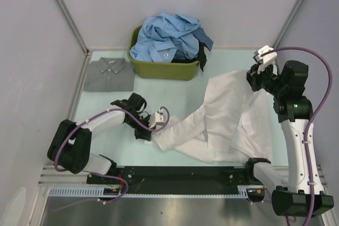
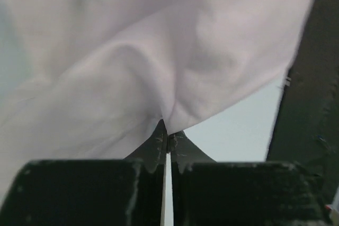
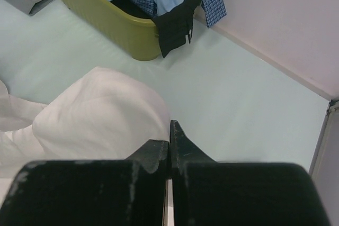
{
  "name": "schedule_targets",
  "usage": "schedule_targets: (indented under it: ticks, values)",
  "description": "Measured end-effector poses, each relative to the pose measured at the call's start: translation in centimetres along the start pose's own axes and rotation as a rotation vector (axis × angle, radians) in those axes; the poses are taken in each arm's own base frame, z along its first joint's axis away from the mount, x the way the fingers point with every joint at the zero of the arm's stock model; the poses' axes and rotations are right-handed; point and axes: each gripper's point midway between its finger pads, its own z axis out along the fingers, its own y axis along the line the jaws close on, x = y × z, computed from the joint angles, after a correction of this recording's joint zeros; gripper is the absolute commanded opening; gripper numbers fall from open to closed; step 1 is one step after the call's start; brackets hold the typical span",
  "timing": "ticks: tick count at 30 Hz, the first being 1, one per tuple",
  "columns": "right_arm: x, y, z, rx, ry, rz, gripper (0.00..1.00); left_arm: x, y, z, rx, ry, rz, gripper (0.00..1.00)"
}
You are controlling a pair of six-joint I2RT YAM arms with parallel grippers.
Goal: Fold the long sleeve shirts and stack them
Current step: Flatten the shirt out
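The left end effector (image 2: 167, 130) is clenched on a trailing end of the white long-sleeved cloth shirt (image 1: 228, 115), which lies spread on the pale green table (image 1: 106, 146). Farther back, the right end effector (image 3: 169, 130) pinches its raised edge.

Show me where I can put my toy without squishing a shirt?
Bare table lies between the green tub and the white shirt, and in the back right corner. Crowded: the white shirt covers the middle and right, the grey shirt the back left.

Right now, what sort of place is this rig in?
Probably a robot lab cell: bare partition walls, an olive tub of blue shirts, a white shirt on a pale table.
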Motion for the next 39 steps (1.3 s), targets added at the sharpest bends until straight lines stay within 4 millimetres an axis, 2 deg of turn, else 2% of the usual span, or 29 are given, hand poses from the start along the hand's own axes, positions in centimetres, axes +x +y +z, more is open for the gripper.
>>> schedule_targets:
  ticks: [3,7,8,10,12,13,14,16,18,20,23,26,31,35,39]
  values:
    - [0.0,-1.1,0.7,0.02,0.002,0.005,0.0,-2.0,3.8,-1.7,-0.094,-0.026,-0.042,0.0]
    - [-1.3,-3.9,1.3,0.068,-0.009,0.018,0.0,-5.8,11.2,-7.5,-0.316,-0.127,-0.07,0.0]
    - [-1.7,-4.6,1.3,0.079,-0.012,0.018,0.0,-6.5,12.6,-9.2,-0.372,-0.149,-0.06,0.0]
    - [-2.1,-5.6,0.7,0.093,-0.005,0.01,0.0,-6.9,13.6,-11.3,-0.453,-0.167,-0.036,0.03]
    - [-1.4,-5.5,-0.4,0.086,0.03,-0.01,0.0,-6.6,12.6,-11.6,-0.469,-0.158,0.0,0.18]
    - [-0.9,-5.1,-0.9,0.074,0.052,-0.02,0.0,-6.0,11.6,-11.2,-0.464,-0.141,0.026,0.45]
    - [0.0,-4.5,-1.5,0.056,0.078,-0.031,0.0,-5.1,10.2,-10.3,-0.444,-0.12,0.05,0.56]
    - [2.4,-2.5,-2.8,0.002,0.136,-0.069,0.0,-2.9,7.1,-8.4,-0.376,-0.071,0.078,0.69]
    - [5.2,0.0,-4.1,-0.068,0.198,-0.101,0.0,-0.6,4.3,-6.8,-0.305,-0.025,0.076,0.72]
    - [7.9,2.3,-5.2,-0.137,0.257,-0.127,0.0,0.6,2.8,-6.4,-0.278,-0.004,0.063,0.74]
    - [11.5,4.5,-6.4,-0.209,0.339,-0.152,0.0,0.6,2.4,-6.6,-0.276,-0.015,0.063,0.76]
    - [14.0,5.5,-7.2,-0.247,0.412,-0.157,0.0,0.1,2.1,-6.6,-0.265,-0.041,0.078,0.75]
    - [15.1,5.3,-7.3,-0.257,0.461,-0.143,0.0,-0.6,0.7,-5.9,-0.242,-0.073,0.156,0.7]
    - [15.5,4.9,-7.1,-0.253,0.48,-0.126,0.0,-0.3,-1.4,-3.5,-0.194,-0.043,0.253,0.68]
    - [15.4,4.6,-7.0,-0.244,0.479,-0.119,0.0,1.0,-1.4,-1.4,-0.216,0.013,0.284,0.67]
